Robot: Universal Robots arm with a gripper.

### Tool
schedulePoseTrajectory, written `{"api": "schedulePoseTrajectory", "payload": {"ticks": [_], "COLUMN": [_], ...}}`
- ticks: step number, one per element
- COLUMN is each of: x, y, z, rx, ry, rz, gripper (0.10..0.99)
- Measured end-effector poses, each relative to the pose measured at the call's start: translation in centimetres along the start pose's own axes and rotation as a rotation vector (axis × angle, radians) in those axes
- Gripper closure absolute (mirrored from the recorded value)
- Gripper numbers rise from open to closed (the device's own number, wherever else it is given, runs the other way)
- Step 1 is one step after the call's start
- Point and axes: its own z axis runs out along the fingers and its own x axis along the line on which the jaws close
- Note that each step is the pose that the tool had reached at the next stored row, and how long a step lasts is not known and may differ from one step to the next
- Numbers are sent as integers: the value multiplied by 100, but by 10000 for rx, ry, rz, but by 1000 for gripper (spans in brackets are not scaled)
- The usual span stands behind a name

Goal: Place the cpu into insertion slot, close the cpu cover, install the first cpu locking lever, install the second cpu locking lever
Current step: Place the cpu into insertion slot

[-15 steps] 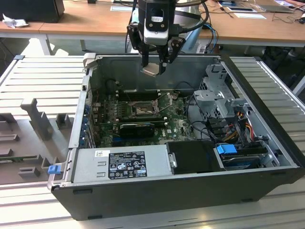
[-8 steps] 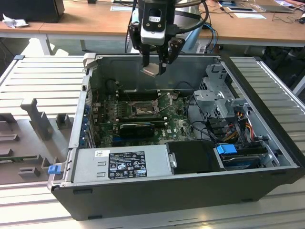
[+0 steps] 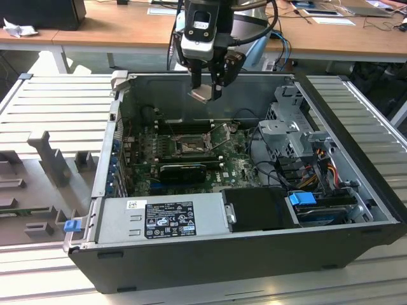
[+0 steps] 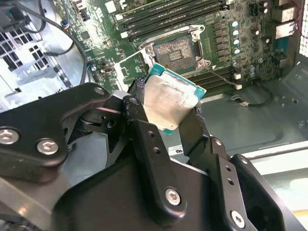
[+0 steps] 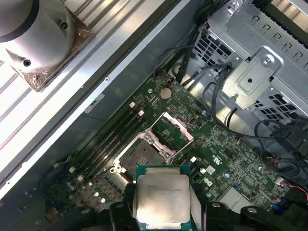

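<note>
**Figure.** Open computer case (image 3: 254, 260) lying on its side on a slatted bench, seen by an onlooker at the bench. The insertion slot (image 3: 191, 147) in the middle of the motherboard (image 3: 235, 166) serves as the reference point.

- **Gripper.** The gripper (image 3: 207, 88) of the 1 arm hangs above the slot and well apart from it, level with the upper rim of the case.
- **Jaws.** The 2 black fingers (image 4: 140, 120) are clamped on opposite edges of the cpu (image 4: 169, 98).
- **Cpu.** The cpu is held in the air, tilted, and touches nothing but the fingers. Its silvery top is smeared, and its green rim shows at the corners. In the first wrist view the cpu (image 5: 161, 197) hangs over the board just beside the slot (image 5: 140, 156).
- **Slot.** The slot is bare, with its square contact field exposed.
- **Cover.** The cpu cover (image 5: 173, 127) stands swung up at 1 edge of the slot, and the board shows through its square opening.
- **Surroundings.** Long memory slots (image 4: 168, 14) run just beside the slot. A labelled power supply (image 3: 165, 219) lies nearer the onlooker than the slot. A metal drive cage (image 3: 289, 127) stands to the exterior view's right of the slot.
</note>
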Motion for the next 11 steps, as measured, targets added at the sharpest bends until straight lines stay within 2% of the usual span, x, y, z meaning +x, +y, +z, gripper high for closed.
{"api": "schedulePoseTrajectory", "payload": {"ticks": [5,11], "x": [0,0], "y": [-1,-1], "z": [4,8], "rx": [-20,-37], "ry": [-92,-173], "rz": [1028,1929], "gripper": [557,557]}}
